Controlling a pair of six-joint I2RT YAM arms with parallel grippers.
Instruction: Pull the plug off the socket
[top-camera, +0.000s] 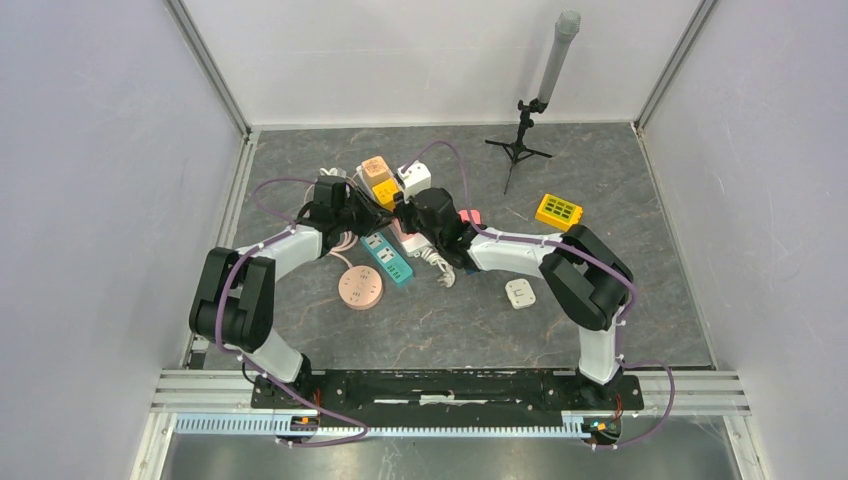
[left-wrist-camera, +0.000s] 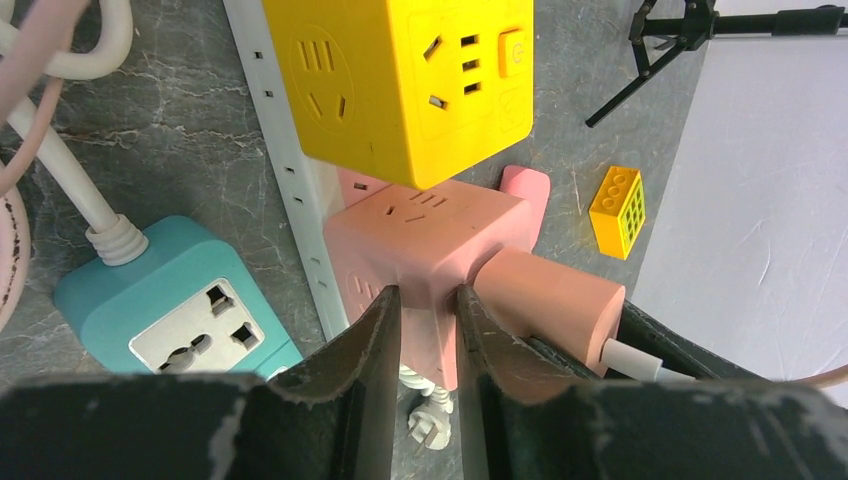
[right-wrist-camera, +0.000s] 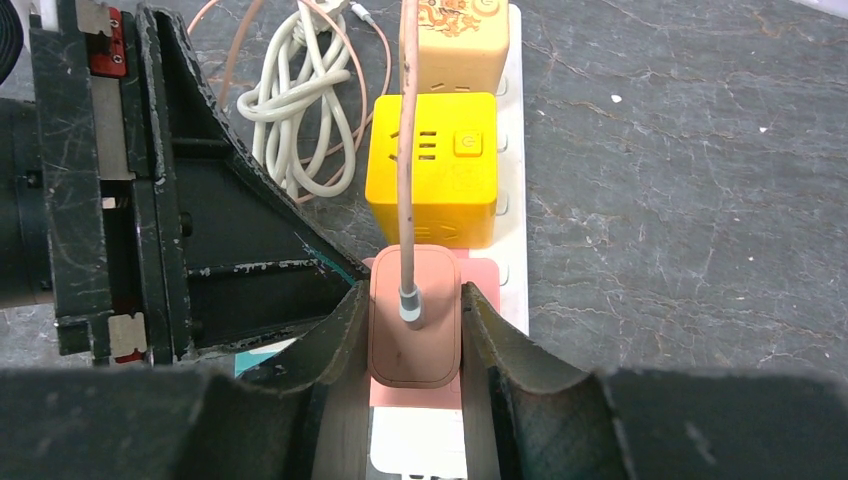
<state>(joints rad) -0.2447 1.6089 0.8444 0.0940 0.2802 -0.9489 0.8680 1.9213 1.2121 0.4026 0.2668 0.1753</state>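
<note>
From above, the right arm (top-camera: 505, 250) hides the plug (right-wrist-camera: 415, 345). The right gripper (right-wrist-camera: 415, 300) squeezes the plug on both sides. The plug sticks in the pink socket (left-wrist-camera: 430, 235). The left gripper (left-wrist-camera: 428, 300) is nearly closed at the socket, but its hold is unclear.

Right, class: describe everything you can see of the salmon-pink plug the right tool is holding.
The plug is a rounded, matte salmon-pink plastic block, seated sideways in the pink cube socket. A thin pink cable leaves its back through a grey collar. The right tool clamps its two sides.
</note>
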